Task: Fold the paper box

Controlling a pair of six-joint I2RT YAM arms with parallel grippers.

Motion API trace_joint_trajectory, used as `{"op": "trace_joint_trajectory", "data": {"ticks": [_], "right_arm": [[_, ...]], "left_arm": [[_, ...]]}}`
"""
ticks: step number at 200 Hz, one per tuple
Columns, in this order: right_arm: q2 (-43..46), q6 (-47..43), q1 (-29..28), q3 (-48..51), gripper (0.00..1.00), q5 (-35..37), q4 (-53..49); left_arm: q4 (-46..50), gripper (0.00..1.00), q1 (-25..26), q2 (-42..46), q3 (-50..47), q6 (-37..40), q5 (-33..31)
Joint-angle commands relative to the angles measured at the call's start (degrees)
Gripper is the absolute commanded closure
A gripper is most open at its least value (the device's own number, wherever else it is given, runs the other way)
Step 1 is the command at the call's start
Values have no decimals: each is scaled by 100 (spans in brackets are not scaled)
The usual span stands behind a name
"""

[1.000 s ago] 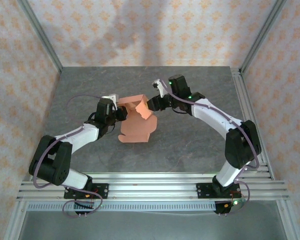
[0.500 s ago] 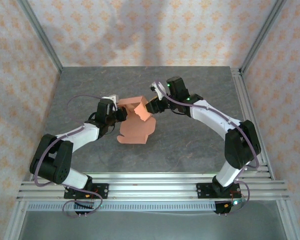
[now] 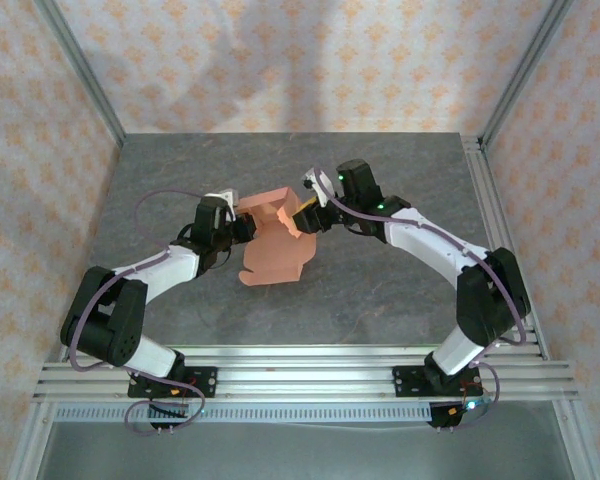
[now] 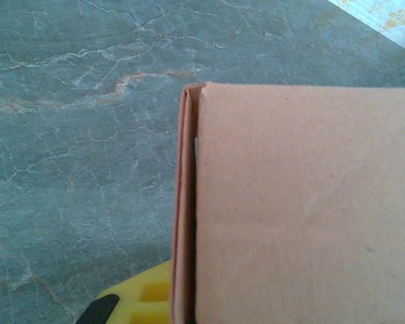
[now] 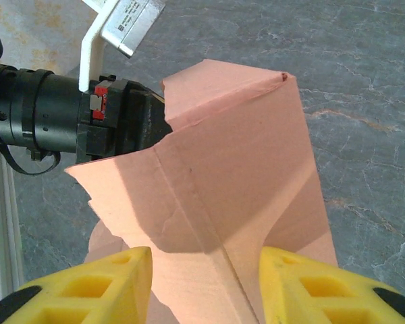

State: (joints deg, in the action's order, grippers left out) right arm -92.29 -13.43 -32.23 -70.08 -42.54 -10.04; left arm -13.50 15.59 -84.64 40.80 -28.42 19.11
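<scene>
Paper box (image 3: 273,245) sits about mid-table, a touch left of the table's (image 3: 380,290) centre line, and it's only half-formed: the near part lies flat on the stone-grey top, the far part stands up off it in folded panels. Through the left wrist camera I've got a salmon card face (image 4: 304,209) right up close, with a doubled edge running down its left side over the table (image 4: 67,135).

Left gripper (image 3: 242,228) comes in from the table's left half and is clamped tight on the raised card's edge. One yellow pad (image 4: 138,297) peeks out beside that doubled edge.

Right gripper (image 3: 302,215) reaches in from the table's right half, to the upright part. In its own camera the gripper (image 5: 206,287) has its yellow fingers (image 5: 101,283) standing about half-wide, straddling a creased panel of the box (image 5: 236,182). I can't tell whether the pads actually press on it. Beyond that panel I see the left arm's black wrist (image 5: 54,128) and a white bracket (image 5: 118,27) above it, with bare table (image 5: 364,81) off to the side.

Both arms bow out from the table's near edge, and patterned walls (image 3: 280,60) close in the back and both sides
</scene>
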Motion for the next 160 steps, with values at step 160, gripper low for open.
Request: {"op": "trace_joint_trajectory", "data": {"ticks": [160], "right_arm": [[-443,-39,-867,-520,72,2918,273]], "left_arm": [[-144,100,-39,53,164,30,117]]}}
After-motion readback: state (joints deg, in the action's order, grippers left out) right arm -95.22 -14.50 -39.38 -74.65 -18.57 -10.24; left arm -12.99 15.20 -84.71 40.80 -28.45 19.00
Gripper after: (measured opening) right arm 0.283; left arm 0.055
